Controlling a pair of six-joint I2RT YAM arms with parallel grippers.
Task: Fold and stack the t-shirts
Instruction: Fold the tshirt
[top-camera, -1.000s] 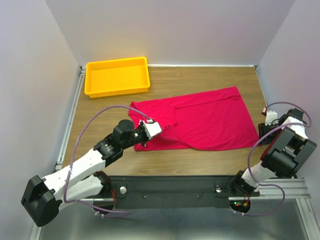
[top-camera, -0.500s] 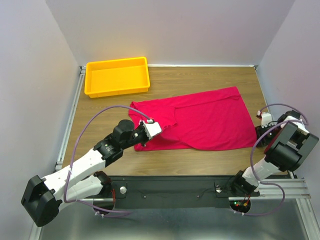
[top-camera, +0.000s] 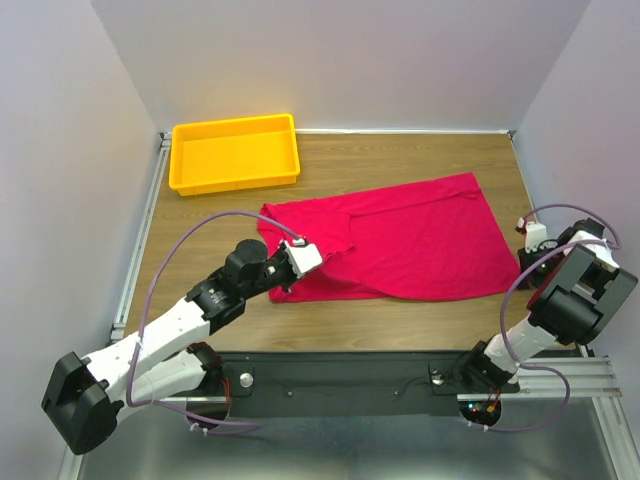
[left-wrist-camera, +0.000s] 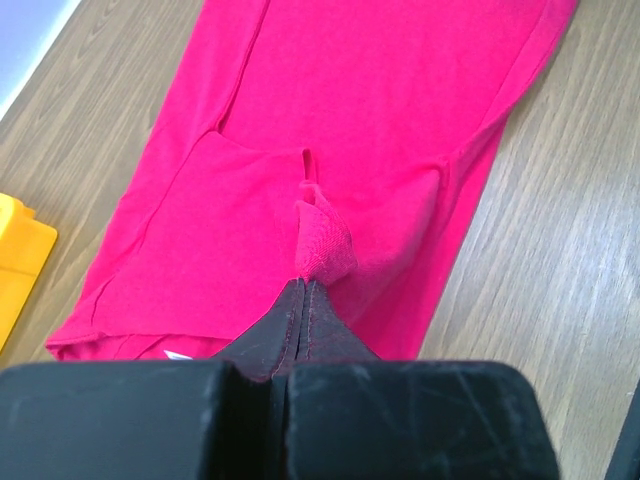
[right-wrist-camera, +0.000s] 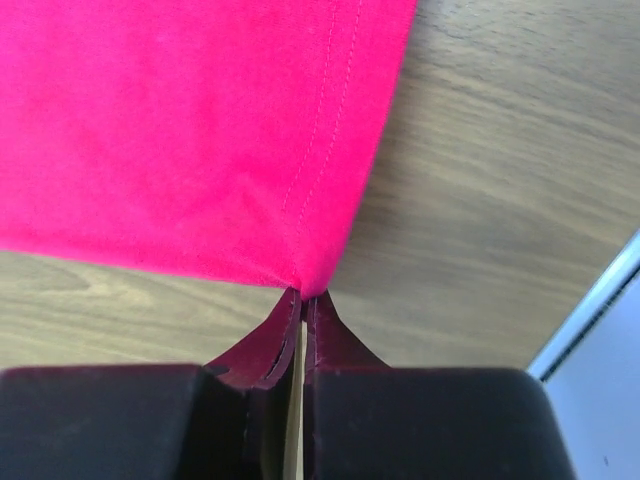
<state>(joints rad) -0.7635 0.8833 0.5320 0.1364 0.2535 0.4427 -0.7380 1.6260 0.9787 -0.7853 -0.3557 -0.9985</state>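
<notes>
Left gripper (left-wrist-camera: 303, 290) and right gripper (right-wrist-camera: 303, 295) each pinch the crimson t-shirt (top-camera: 420, 240); yellow tray (top-camera: 236, 182) sits apart at 10 o'clock.

The t-shirt (top-camera: 400, 240) is lying mid-desk (top-camera: 400, 160), the tray (top-camera: 235, 152) behind it, far left; the left claw (left-wrist-camera: 305, 290) is sitting on its left end, the right claw (right-wrist-camera: 302, 295) at its near-right corner.

Robot lab cell. Wood-grain table (top-camera: 400, 160) is boxed in by plain pale walls (top-camera: 350, 60) at 9, 12 and 3 o'clock. Left arm (top-camera: 170, 335) and right arm (top-camera: 565, 305) are bolted to a black base rail (top-camera: 350, 385) at 6 o'clock.
</notes>
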